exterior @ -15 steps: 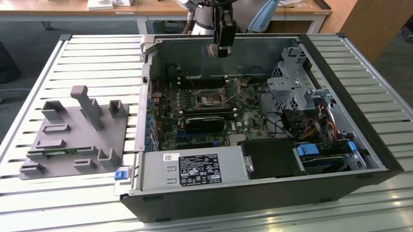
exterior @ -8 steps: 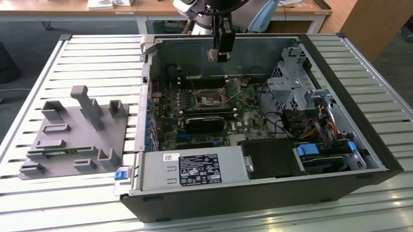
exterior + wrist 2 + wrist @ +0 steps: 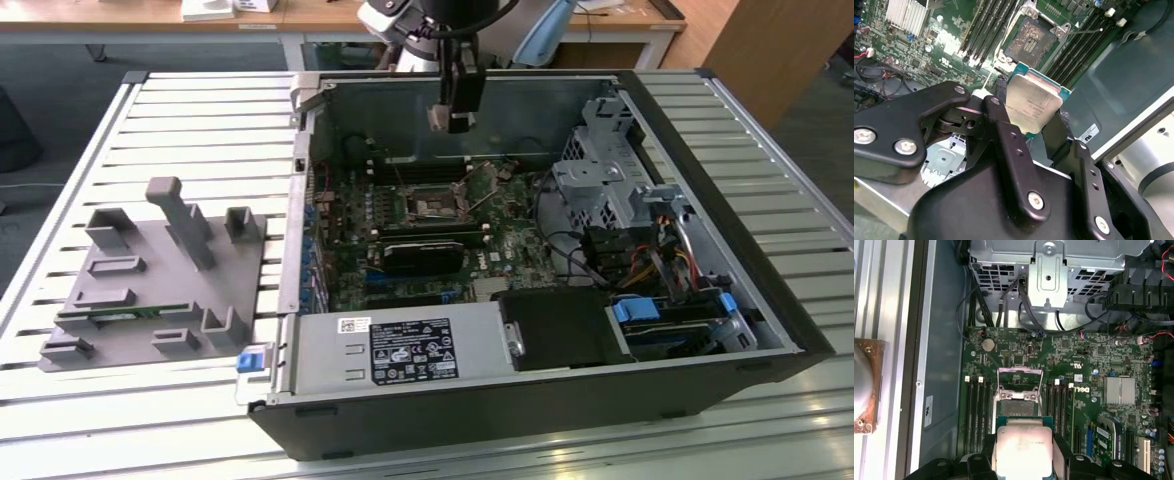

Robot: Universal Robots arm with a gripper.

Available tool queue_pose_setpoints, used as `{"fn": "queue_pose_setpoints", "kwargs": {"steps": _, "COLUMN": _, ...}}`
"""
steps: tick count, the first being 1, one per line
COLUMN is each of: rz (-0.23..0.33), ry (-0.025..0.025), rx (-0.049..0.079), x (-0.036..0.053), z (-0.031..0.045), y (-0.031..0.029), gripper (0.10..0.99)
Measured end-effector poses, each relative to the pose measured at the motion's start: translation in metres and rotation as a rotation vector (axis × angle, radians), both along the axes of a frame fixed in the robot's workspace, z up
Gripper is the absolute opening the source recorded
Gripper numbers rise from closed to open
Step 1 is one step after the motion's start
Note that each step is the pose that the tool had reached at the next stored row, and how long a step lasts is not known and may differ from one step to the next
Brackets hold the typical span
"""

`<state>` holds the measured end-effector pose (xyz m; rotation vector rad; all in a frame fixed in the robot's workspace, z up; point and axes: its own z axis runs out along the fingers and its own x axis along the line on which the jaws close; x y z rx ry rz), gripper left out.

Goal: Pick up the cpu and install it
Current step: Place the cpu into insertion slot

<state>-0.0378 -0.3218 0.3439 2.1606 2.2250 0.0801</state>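
Observation:
My gripper (image 3: 454,112) hangs above the open computer case (image 3: 747,300), shut on the cpu (image 3: 441,117). In both wrist views the cpu (image 3: 1031,102) (image 3: 1021,447) is a flat square chip with a silver-grey top and a thin green rim, clamped by its edges between the black fingers (image 3: 1004,135). Below it on the green motherboard (image 3: 1079,360) lies the open socket (image 3: 1029,42) (image 3: 1016,402) (image 3: 434,208), its metal bracket lifted and memory slots on either side. The chip floats clear of the socket, not touching it.
A grey tray (image 3: 147,280) with upright posts sits at the exterior view's left and holds a green memory stick (image 3: 127,315). Inside the case are a power supply (image 3: 400,350), a metal drive cage (image 3: 601,180), cables and a small heatsink (image 3: 1120,390).

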Motion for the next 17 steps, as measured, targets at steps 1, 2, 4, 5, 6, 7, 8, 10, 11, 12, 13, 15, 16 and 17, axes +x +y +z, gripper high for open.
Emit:
{"fn": "queue_pose_setpoints", "kwargs": {"steps": 1, "rz": 0.0, "ry": 0.0, "rx": 0.0, "x": -0.0002, "z": -0.0008, "y": 0.0, "gripper": 0.533}}
{"fn": "queue_pose_setpoints", "kwargs": {"steps": 2, "rz": 0.001, "ry": 0.0, "rx": 0.0, "x": -0.0003, "z": -0.0017, "y": 0.0, "gripper": 0.533}}
{"fn": "queue_pose_setpoints", "kwargs": {"steps": 4, "rz": 0.001, "ry": 0.0, "rx": 0.0, "x": -0.0004, "z": -0.004, "y": 0.0, "gripper": 0.533}}
{"fn": "queue_pose_setpoints", "kwargs": {"steps": 5, "rz": 0.001, "ry": 0.0, "rx": 0.0, "x": -0.0005, "z": -0.005, "y": 0.0002, "gripper": 0.533}}
{"fn": "queue_pose_setpoints", "kwargs": {"steps": 6, "rz": 0.001, "ry": 0.0, "rx": 0.0, "x": -0.0005, "z": -0.0062, "y": 0.0003, "gripper": 0.533}}
{"fn": "queue_pose_setpoints", "kwargs": {"steps": 7, "rz": 0.001, "ry": 0.0, "rx": 0.0, "x": -0.0005, "z": -0.0072, "y": 0.0004, "gripper": 0.533}}
{"fn": "queue_pose_setpoints", "kwargs": {"steps": 8, "rz": 0.001, "ry": 0.0, "rx": 0.0, "x": -0.0005, "z": -0.0083, "y": 0.0004, "gripper": 0.533}}
{"fn": "queue_pose_setpoints", "kwargs": {"steps": 10, "rz": 0.001, "ry": 0.0, "rx": 0.0, "x": -0.0006, "z": -0.0103, "y": 0.0004, "gripper": 0.533}}
{"fn": "queue_pose_setpoints", "kwargs": {"steps": 11, "rz": 0.001, "ry": 0.0, "rx": 0.0, "x": -0.0006, "z": -0.0112, "y": 0.0005, "gripper": 0.533}}
{"fn": "queue_pose_setpoints", "kwargs": {"steps": 12, "rz": 0.001, "ry": 0.0, "rx": 0.0, "x": -0.0006, "z": -0.012, "y": 0.0005, "gripper": 0.533}}
{"fn": "queue_pose_setpoints", "kwargs": {"steps": 13, "rz": 0.001, "ry": 0.0001, "rx": 0.0, "x": -0.0006, "z": -0.0128, "y": 0.0005, "gripper": 0.533}}
{"fn": "queue_pose_setpoints", "kwargs": {"steps": 15, "rz": 0.001, "ry": 0.0, "rx": 0.0, "x": -0.0006, "z": -0.0145, "y": 0.0005, "gripper": 0.533}}
{"fn": "queue_pose_setpoints", "kwargs": {"steps": 16, "rz": 0.001, "ry": 0.0001, "rx": 0.0, "x": -0.0006, "z": -0.0154, "y": 0.0005, "gripper": 0.533}}
{"fn": "queue_pose_setpoints", "kwargs": {"steps": 17, "rz": 0.001, "ry": 0.0, "rx": 0.0, "x": -0.0006, "z": -0.0163, "y": 0.0005, "gripper": 0.533}}
